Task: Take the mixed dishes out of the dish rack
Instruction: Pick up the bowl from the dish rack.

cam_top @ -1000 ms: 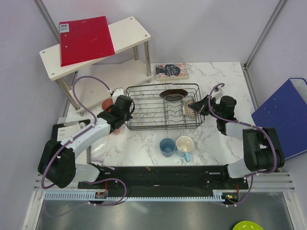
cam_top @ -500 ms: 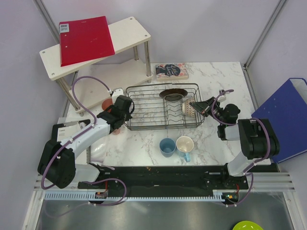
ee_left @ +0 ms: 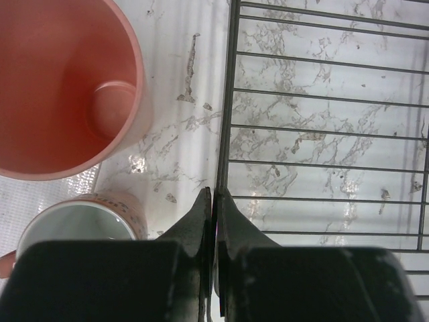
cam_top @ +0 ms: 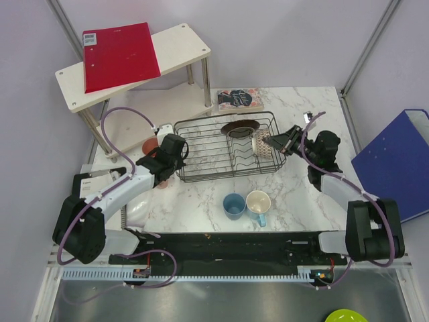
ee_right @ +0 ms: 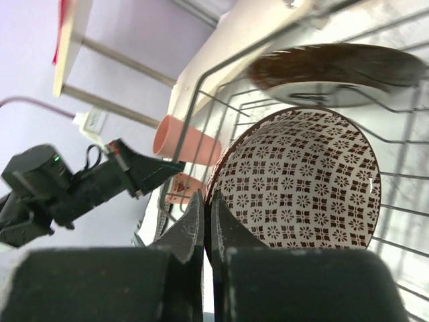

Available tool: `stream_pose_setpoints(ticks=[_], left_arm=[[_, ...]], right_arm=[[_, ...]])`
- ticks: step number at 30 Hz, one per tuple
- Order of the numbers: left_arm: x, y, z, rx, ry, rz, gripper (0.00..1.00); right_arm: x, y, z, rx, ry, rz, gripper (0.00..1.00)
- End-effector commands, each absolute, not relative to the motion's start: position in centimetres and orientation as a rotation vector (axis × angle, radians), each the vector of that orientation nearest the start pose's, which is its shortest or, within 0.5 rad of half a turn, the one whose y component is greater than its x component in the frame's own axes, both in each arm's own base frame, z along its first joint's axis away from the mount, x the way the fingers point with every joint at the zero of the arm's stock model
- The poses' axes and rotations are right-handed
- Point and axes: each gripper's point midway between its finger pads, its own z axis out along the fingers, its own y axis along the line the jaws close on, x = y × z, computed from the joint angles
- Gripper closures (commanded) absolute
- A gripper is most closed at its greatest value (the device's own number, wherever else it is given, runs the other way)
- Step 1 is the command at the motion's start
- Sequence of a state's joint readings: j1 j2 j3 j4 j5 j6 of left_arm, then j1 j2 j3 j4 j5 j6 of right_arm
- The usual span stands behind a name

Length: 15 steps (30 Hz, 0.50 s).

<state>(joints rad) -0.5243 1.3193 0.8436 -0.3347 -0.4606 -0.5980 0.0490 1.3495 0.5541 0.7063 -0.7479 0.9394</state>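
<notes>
Patterned bowl [ee_right: 301,181] tilted in wire rack [ee_left: 229,100], its rim pinched by right fingers [ee_right: 205,201].
Brown plate [ee_right: 335,67] beyond those fingertips, same rack. Left fingers [ee_left: 209,201] closed on rack's edge wire; pink tumbler [ee_left: 60,80] just left of them on tabletop [ee_left: 181,134].

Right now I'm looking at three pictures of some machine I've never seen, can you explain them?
It is two robot arms bolted at the near edge of a marble table, each ending in a two-finger gripper. One picture looks down from above; the other two come from wrist cameras. On the table sit a wire dish rack, a blue cup, a light-blue mug, a pink tumbler and a small pale cup. The right gripper pinches the rim of a patterned bowl in the rack, beside a dark plate. The left gripper is shut on the rack's edge wire.
</notes>
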Motion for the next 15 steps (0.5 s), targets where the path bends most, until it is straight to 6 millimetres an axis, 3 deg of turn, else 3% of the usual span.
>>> stream_pose_setpoints(ticks=[1, 7, 8, 10, 12, 13, 15], left_arm=[[33.0, -13.1, 11.2, -0.412, 2.231, -0.113, 0.98], [33.0, -12.8, 11.6, -0.399, 2.218, -0.096, 0.98], [33.1, -12.8, 11.9, -0.393, 2.213, -0.092, 0.98], [33.5, -12.8, 12.6, -0.380, 2.201, -0.085, 0.98], [33.6, -12.7, 13.1, -0.368, 2.196, -0.075, 0.98], [33.9, -12.8, 13.6, -0.367, 2.187, -0.079, 0.95], [34.0, -12.8, 14.1, -0.353, 2.180, -0.074, 0.83]], right_arm=[[33.5, 17.0, 20.9, 0.029, 1.879, 1.263, 1.00], [33.8, 15.8, 20.0, 0.062, 1.943, 1.085, 1.00], [33.9, 15.9, 21.1, 0.003, 1.921, 1.031, 1.00], [34.3, 15.2, 21.0, 0.035, 1.953, 0.921, 1.00], [34.5, 15.1, 22.6, -0.003, 1.927, 0.839, 1.00], [34.7, 14.6, 22.4, 0.020, 1.942, 0.784, 1.00], [34.9, 14.5, 24.0, 0.000, 1.909, 0.734, 1.00]])
